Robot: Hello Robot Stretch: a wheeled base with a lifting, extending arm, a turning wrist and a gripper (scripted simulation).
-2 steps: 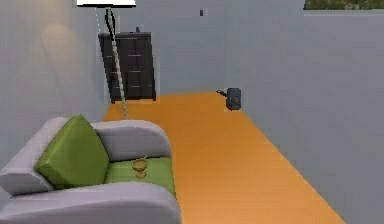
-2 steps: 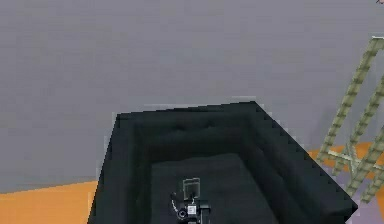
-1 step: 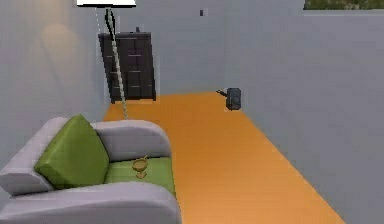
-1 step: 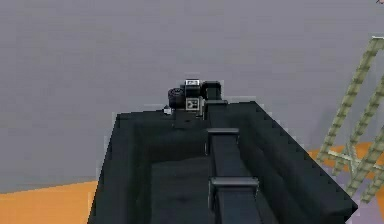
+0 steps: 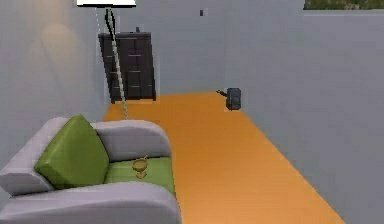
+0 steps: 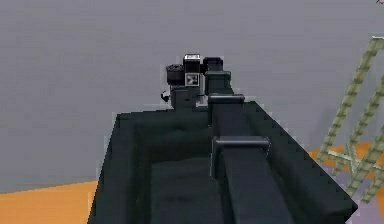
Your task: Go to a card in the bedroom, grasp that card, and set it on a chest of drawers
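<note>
Two green cushions (image 5: 72, 150) lie on a grey armchair (image 5: 38, 168) at the forward view's lower left, one against the back and one on the seat. A small yellowish-brown thing (image 5: 141, 166) rests on the seat cushion; whether it is the card cannot be told. An orange floor (image 5: 225, 150) runs from the armchair toward the far wall. There a dark chest of drawers (image 5: 135, 65) stands upright, and a floor lamp (image 5: 118, 60) with a white shade stands just in front of its left side. Well to the right of the chest of drawers, near the grey side wall (image 5: 310, 90), a small dark grey object (image 5: 234, 97) sits on the floor.

In the arm side view my own dark base (image 6: 165, 175) spreads across the lower half. The arm (image 6: 226, 102) reaches out over it toward a grey wall. At its far end are the white marker squares (image 6: 193, 63), and the gripper (image 6: 172, 92) is to their left above the base's far edge. Its thin fingers (image 6: 164, 96) are too small to judge, and I cannot tell whether they hold anything. A pale green ladder-like frame (image 6: 355, 100) leans at the right edge.
</note>
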